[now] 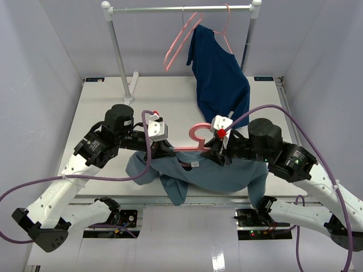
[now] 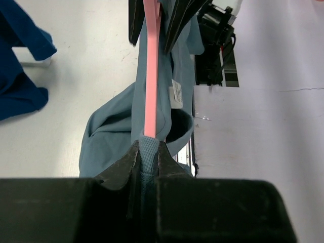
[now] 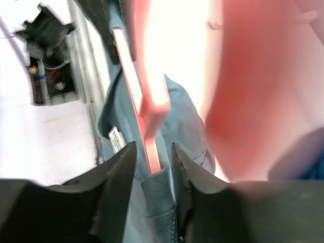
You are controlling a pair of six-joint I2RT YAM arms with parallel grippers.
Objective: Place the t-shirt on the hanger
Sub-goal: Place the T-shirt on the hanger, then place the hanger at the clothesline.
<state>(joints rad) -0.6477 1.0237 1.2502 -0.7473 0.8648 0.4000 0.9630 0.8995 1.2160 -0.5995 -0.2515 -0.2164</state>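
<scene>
The slate-blue t-shirt is held up over the table's near middle. A pink hanger has its hook sticking up out of the collar, and its arms run under the fabric. My left gripper is shut on the ribbed collar of the t-shirt, with the hanger's arm running straight away from the jaws. My right gripper is at the collar's other side. In the right wrist view its jaws stand a little apart around a fold of the t-shirt and the hanger's arm.
A metal clothes rail stands at the back of the table on two posts. A dark navy shirt hangs from it on a pink hanger, beside an empty pink hanger. The navy shirt trails onto the table.
</scene>
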